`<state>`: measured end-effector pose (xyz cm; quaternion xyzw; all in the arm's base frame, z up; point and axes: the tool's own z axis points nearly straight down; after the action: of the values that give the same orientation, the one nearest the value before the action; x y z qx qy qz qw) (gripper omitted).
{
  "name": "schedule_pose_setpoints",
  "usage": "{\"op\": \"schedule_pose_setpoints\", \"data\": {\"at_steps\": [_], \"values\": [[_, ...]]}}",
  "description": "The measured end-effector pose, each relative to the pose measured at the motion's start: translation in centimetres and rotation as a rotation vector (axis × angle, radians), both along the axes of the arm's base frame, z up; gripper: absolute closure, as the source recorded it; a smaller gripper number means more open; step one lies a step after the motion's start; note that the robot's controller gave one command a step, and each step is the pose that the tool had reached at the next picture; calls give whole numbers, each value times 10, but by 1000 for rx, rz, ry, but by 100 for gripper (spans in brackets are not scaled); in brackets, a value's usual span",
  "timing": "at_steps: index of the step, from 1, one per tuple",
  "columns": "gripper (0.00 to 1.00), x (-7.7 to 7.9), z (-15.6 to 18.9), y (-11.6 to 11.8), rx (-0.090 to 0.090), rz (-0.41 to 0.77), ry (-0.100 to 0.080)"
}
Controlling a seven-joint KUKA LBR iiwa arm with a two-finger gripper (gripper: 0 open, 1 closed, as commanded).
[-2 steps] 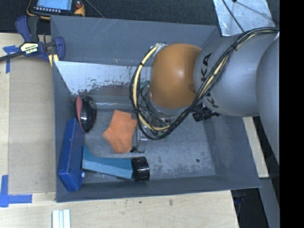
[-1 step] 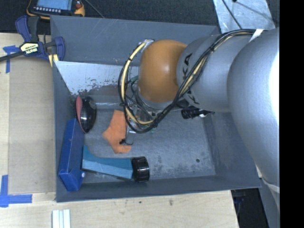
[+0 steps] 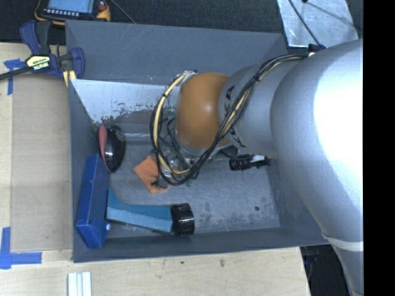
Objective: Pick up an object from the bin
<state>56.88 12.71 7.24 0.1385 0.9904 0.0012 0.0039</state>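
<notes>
The jaws sit at the low end of the wrist, hidden under the orange wrist cover and a tangle of cables, so whether they are spread or pressed together cannot be told. Just under that tangle, on the floor of the grey bin, lies a crumpled orange piece, soft-looking and folded. It is the thing nearest the jaws. Its right edge runs in beneath the cables, and whether anything there touches it cannot be made out. Up and to the left of the orange piece, near it but apart, lies a black oval thing with a red rim along its left side. Below the orange piece a light blue bottle lies on its side, with its black cap pointing right. To the lower left of the orange piece a long dark blue box stands along the bin's left wall, and the bottle's base is up against it. To the right of the orange piece, close under the silver arm, is a small black plug-like part; whether it lies in the bin or hangs from the arm cannot be told. The floor farther right of the orange piece is bare, scuffed metal.
</notes>
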Motion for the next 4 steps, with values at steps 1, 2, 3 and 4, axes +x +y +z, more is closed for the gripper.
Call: {"op": "schedule_pose_setpoints", "data": {"at_steps": [1,2,3,4], "values": [[100,0,0,0,0,0,0],[100,34,30,-8,-1,13,10],[100,30,28,-12,-1,4,0],[100,23,66,-1,-3,8,14]]}}
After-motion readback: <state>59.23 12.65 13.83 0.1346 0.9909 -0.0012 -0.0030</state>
